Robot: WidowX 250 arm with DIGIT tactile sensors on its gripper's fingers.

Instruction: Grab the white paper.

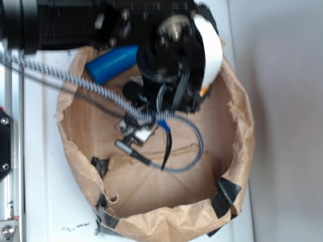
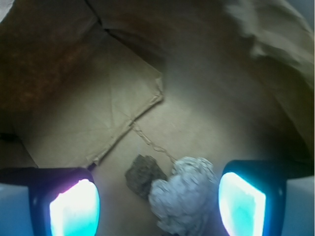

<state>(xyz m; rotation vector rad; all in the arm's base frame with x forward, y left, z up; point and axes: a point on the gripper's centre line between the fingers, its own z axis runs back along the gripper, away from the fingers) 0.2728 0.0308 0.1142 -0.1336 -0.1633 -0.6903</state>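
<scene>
In the exterior view the black robot arm reaches down into the open tan paper bag, whose torn rim is patched with black tape; a blue bottle lies against the bag's far wall, a braided cable crosses the opening, the gripper and the white paper are hidden beneath the arm, and no writing or label can be read. In the wrist view the gripper is spread wide, its two glowing pads apart at the lower corners. The white paper lies on the bag floor between them, nearer the right-hand pad and touching a smaller brown lump on its left; nothing is pinched, and no print shows.
</scene>
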